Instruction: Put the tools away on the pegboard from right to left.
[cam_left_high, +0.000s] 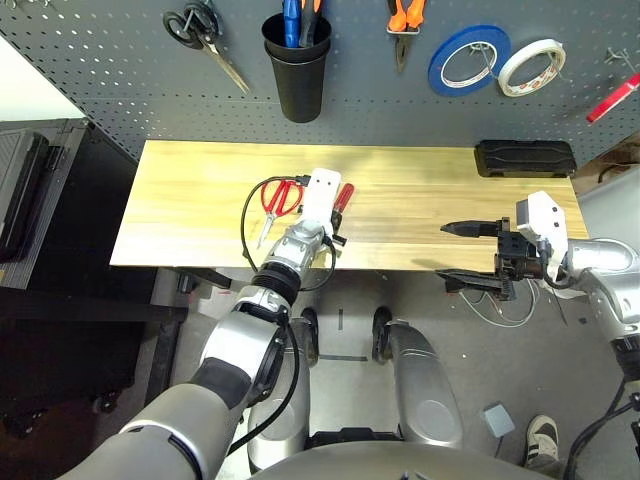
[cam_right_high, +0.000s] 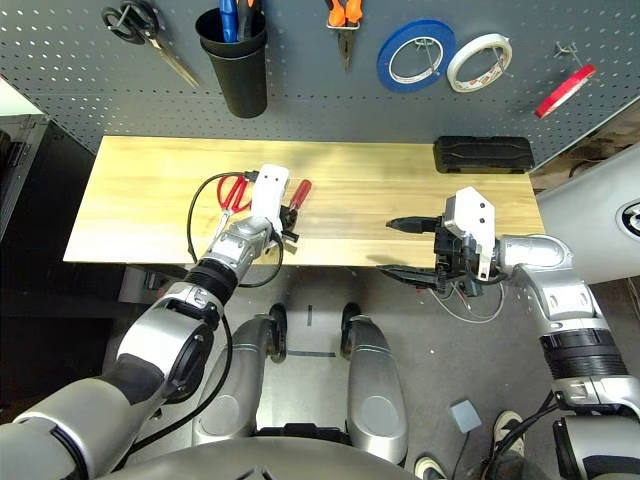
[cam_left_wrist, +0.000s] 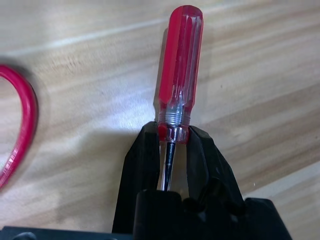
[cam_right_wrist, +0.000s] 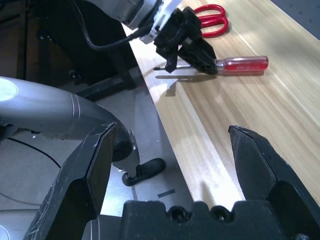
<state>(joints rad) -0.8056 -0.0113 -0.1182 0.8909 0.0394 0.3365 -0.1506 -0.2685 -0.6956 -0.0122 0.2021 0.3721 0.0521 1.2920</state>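
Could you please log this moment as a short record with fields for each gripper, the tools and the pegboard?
left gripper: fingers either side of the red-handled screwdriver where handle meets shaft, on the table
right gripper: open, holding nothing, at the table's near edge
red-handled scissors: lying on the table beside the screwdriver
pegboard: carries pliers and a red tape ring

Glossy translucent red plastic screwdriver (cam_left_wrist: 179, 70) handle, matt pale wooden table (cam_left_high: 420, 215), matt black plastic left tool (cam_left_wrist: 172, 145).

Blk scissors (cam_left_high: 200, 40), blk cup (cam_left_high: 297, 75), blue tape (cam_left_high: 469, 59), wht tape (cam_left_high: 531, 66); blk case (cam_left_high: 524, 157).
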